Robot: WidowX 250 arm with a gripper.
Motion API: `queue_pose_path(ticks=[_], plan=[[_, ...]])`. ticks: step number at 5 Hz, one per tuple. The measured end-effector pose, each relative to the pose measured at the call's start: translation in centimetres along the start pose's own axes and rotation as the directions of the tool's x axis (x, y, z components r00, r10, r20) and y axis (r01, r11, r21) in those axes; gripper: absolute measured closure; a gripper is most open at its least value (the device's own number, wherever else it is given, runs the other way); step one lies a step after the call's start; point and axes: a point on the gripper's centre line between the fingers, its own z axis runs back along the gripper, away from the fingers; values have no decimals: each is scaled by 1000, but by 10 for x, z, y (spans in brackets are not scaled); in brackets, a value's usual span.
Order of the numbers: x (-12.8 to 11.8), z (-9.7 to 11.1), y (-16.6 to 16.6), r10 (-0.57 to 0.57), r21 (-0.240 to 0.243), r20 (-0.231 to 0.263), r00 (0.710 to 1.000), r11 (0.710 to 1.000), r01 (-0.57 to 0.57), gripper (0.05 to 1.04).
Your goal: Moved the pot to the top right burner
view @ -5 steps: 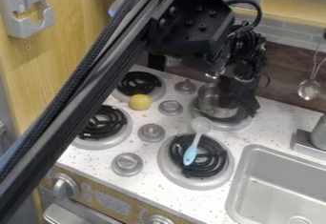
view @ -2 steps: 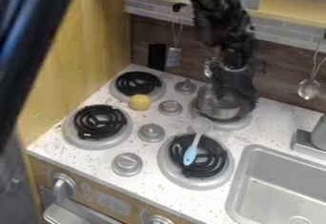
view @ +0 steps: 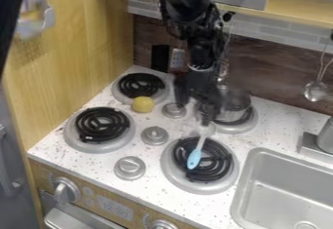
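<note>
Leftmost near the work, the round yellow toy fruit [view: 143, 104] sits at the front edge of the back left burner; the arm should be kept high enough, if it backs off that way, not to roll it. Next comes the black two-finger claw [view: 197, 101], hanging down at the left side of the round silver metal pot [view: 234, 105]; it is open, not clenched or grasping the rim. Just in front lies the spoon with a pale blue handle [view: 194, 159], across the front right burner, its bowl close to the target, so any low sweep forward could catch it.

The pot is at the black-coiled top right burner [view: 242, 121], set toward the back, with some coil showing in front. Whether its base rests flat is unclear. The step in hand looks like settling it and getting clear. Done well, that means a small nudge forward if needed, then lowering until the base bears evenly on the coil, letting go only once it is steady, and rising straight up before travelling left. A sideways exit could drag or tip so light-looking a pot.
</note>
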Motion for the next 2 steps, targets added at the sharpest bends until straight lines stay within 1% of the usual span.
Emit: queue_pose_path(ticks=[1, 2], plan=[[-17, 1, 5, 35, 38, -107, 994, 999, -31, 84], [-20, 4, 7, 63, 42, -165, 984, 998, -56, 84]])
